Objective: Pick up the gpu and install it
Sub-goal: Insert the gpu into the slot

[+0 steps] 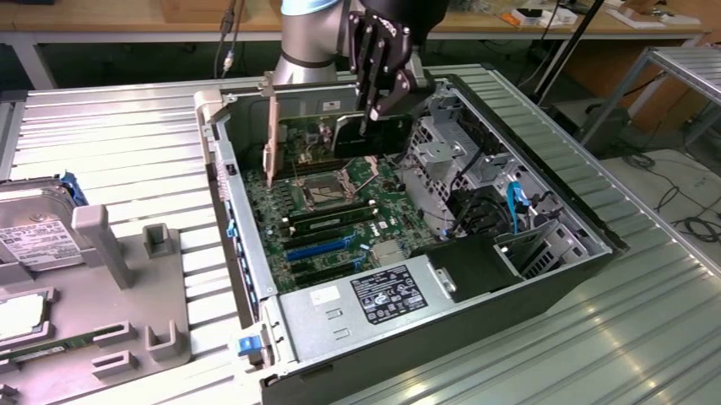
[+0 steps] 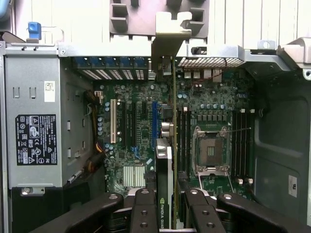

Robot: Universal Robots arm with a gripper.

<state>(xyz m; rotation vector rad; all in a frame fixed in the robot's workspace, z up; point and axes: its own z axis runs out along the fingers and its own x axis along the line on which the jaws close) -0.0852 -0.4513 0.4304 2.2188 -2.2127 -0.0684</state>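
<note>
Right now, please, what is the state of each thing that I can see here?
gpu, upright on edge over the motherboard, gripped by the fingers.
gripper, shut on the gpu.
computer case, lying on its side, open.
CPU socket, bare, no cooler.
hard drive, flat, outside the case.
</note>
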